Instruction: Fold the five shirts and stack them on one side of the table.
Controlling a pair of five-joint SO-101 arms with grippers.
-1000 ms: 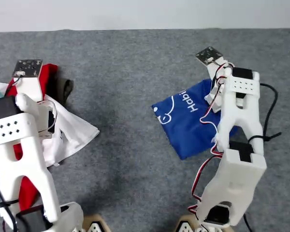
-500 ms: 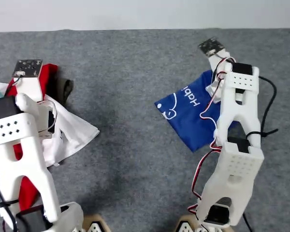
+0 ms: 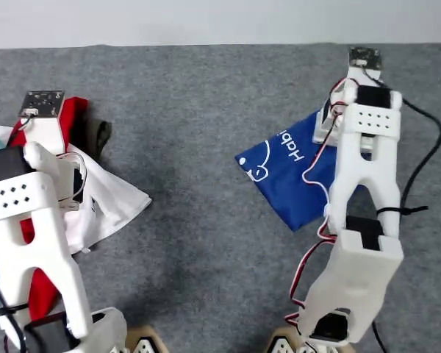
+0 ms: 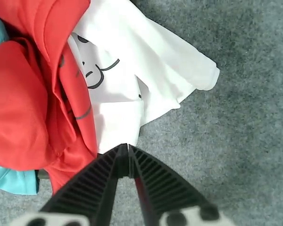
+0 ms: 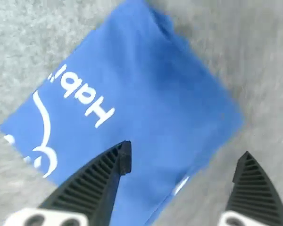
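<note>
A folded blue shirt (image 3: 287,176) with white print lies flat on the right side of the grey table (image 3: 198,110). My right gripper (image 5: 185,162) hovers open just above the blue shirt (image 5: 146,94), with nothing between its fingers. On the left is a loose heap: a white shirt (image 3: 110,195) spread outward, a red shirt (image 3: 75,110), a dark olive one (image 3: 99,136) and a teal one (image 4: 9,181). My left gripper (image 4: 127,151) is shut and empty, above the edge where the white shirt (image 4: 146,70) meets the red shirt (image 4: 28,108).
Bare grey felt (image 3: 198,220) stretches between the heap and the blue shirt. The table's far edge meets a pale wall (image 3: 206,22). The right arm's cable (image 3: 419,147) loops out toward the right edge.
The right arm's wrist swung toward the far right. The blue shirt slid a little toward the far edge and turned a second ago, then stayed. The left arm has not moved.
</note>
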